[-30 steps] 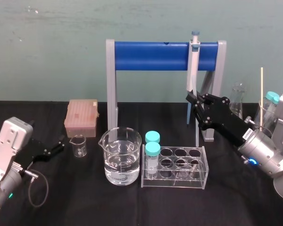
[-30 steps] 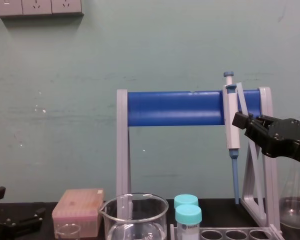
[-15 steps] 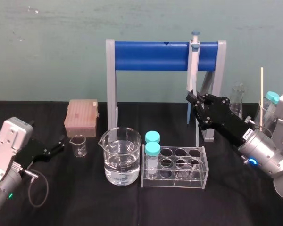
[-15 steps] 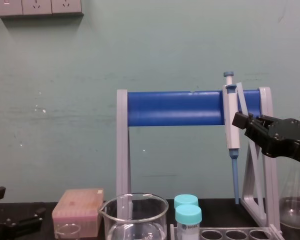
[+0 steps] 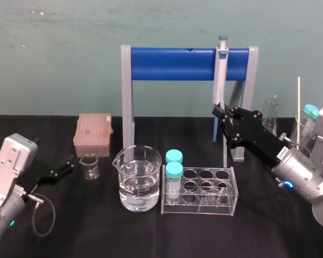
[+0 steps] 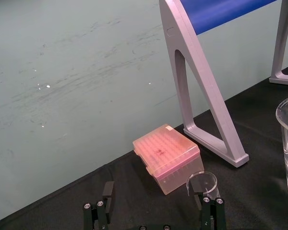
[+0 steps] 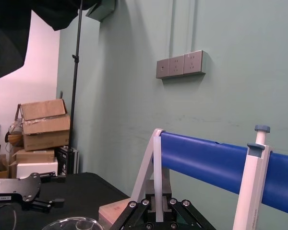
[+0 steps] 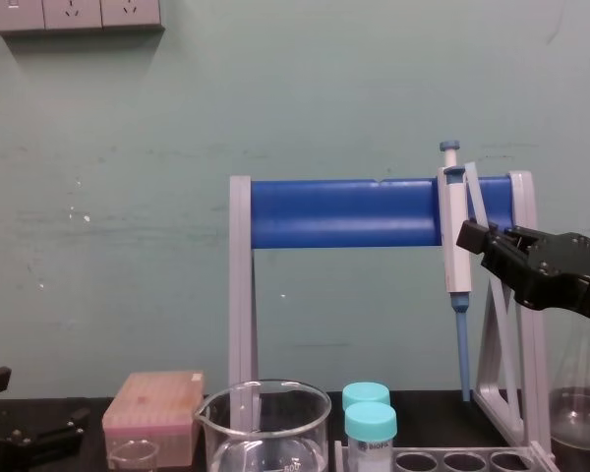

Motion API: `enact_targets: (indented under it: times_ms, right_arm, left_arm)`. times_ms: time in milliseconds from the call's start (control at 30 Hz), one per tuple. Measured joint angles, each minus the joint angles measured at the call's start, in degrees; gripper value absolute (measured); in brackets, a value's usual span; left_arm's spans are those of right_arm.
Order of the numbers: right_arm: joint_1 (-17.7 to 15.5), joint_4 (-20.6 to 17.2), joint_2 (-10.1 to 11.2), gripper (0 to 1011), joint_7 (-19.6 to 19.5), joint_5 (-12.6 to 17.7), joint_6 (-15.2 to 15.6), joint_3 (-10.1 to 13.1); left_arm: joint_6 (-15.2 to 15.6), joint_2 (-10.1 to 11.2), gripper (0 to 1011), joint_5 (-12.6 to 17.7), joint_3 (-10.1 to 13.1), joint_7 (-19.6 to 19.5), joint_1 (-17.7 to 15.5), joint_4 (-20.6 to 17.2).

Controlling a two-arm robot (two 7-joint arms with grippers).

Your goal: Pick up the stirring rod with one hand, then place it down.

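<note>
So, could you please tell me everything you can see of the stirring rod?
The stirring rod is a pencil-thin, straight, pale whitish stick, glass by its look. It is held nearly upright in front of the right end of the blue-barred stand, beside the pipette, its lower end hanging down behind the clear tube rack. The right tool is closed on it and holds it.

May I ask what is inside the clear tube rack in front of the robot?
A teal-capped vial stands in the front left hole of the rack and covers the body of a second vial behind it.
</note>
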Motion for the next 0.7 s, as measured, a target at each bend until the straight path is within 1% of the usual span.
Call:
enact_targets:
  times_ms: [700]
  right_arm:
    - [0.0, 0.0, 0.0, 72, 0.0, 0.0, 0.0, 0.0]
  left_arm:
    - [0.0, 0.0, 1000, 0.0, 0.0, 0.0, 0.0, 0.0]
